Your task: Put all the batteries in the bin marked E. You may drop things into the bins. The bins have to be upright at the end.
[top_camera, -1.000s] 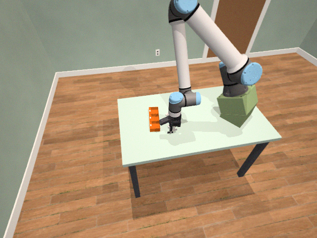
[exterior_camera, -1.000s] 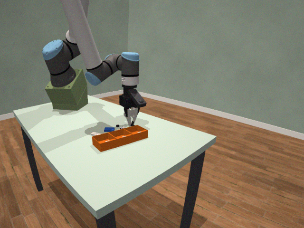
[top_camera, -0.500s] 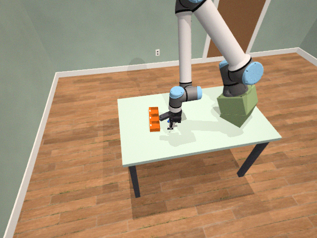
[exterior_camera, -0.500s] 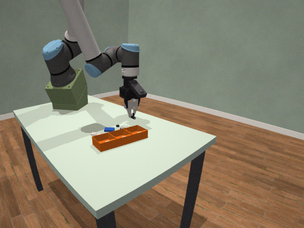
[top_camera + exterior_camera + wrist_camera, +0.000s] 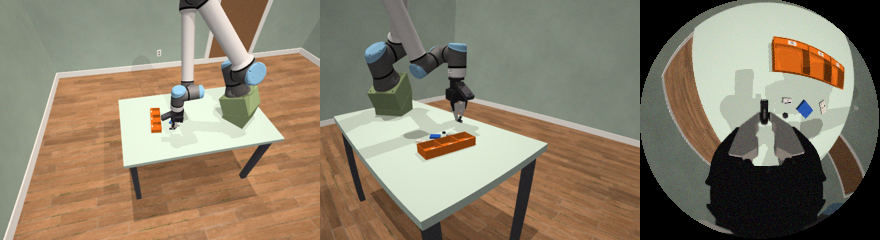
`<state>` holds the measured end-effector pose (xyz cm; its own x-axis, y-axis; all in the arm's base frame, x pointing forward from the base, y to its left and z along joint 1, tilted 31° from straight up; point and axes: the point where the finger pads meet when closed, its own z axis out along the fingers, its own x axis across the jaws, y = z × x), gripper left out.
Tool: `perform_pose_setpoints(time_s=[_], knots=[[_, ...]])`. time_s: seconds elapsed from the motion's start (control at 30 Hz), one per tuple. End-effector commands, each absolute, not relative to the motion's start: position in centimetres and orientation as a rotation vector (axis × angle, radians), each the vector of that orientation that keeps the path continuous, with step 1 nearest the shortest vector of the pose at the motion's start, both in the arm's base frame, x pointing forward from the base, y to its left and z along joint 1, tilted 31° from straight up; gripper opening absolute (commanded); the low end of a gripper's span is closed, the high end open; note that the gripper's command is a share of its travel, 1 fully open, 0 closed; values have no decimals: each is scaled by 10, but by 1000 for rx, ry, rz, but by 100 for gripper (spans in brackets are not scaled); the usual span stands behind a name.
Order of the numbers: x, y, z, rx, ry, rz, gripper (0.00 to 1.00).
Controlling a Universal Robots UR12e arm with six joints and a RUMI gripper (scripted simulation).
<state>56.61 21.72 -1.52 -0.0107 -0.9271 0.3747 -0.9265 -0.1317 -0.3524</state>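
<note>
The gripper (image 5: pixel 459 119) hung above the tabletop (image 5: pixel 449 178), its jaws pinching a small dark battery (image 5: pixel 764 109) at the tips, lifted off the surface. An orange three-compartment bin tray (image 5: pixel 444 151) sat on the tabletop away from its edges; its labels were too small to read. Beside the tray, on the side toward the arm's green pedestal (image 5: pixel 397 100), lay a blue block (image 5: pixel 435 136), a small black item (image 5: pixel 443 132) and two pale pieces.
</note>
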Motion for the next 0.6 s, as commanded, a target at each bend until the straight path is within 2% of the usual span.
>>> perform_pose_setpoints(time_s=[0.0,0.3,0.57], knots=[[565,217,-16,-2210,2072,-838,0],[567,217,-17,-2210,2073,-837,0],[584,189,4,-1902,2276,-815,0]])
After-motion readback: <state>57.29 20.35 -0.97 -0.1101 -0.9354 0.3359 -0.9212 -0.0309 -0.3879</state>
